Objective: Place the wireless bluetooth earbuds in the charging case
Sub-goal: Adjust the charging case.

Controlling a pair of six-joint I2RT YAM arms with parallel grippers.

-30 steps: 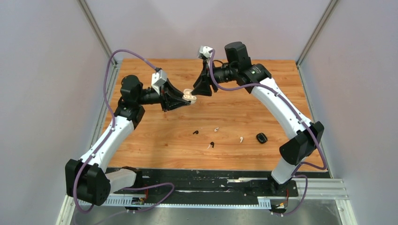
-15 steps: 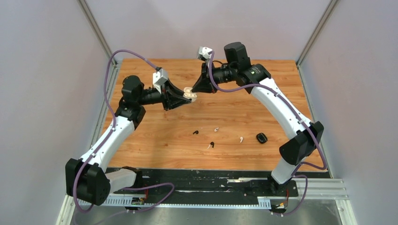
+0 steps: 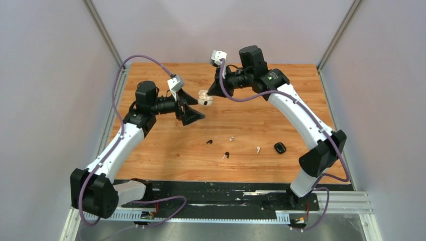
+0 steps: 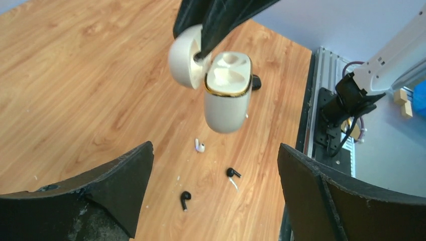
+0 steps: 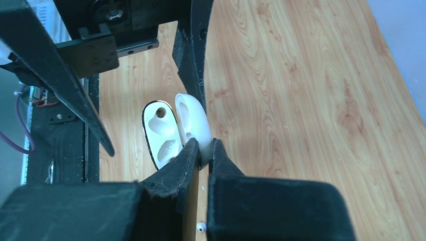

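Right end effector point(image 5: 203, 150): fingers together, clamped on the flipped-up lid of the white charging case point(image 4: 227, 100). Case is held in the air over the far middle of the worktop point(image 3: 166, 150). It is open and both sockets look empty.

Left end effector point(image 3: 195, 107): fingers wide apart, holding nothing, just beside the case and not touching it.

Earbuds point(image 3: 209, 142): loose on the worktop toward the near middle, black and white ones scattered near each other, well apart from the case. A black case point(image 3: 280, 147) lies to their right.

Handling, as I judge it:
- Case is a light, hard, glossy shell, likely slippery.
- The grip is on the lid alone, so the body hangs from the hinge and may swing or snap shut. A hold across the body's flat sides would be steadier.
- Earbuds are tiny, nearly weightless and smooth, and apt to skitter when nudged. Best pinched across the stem, leaving the head free to seat in a socket.
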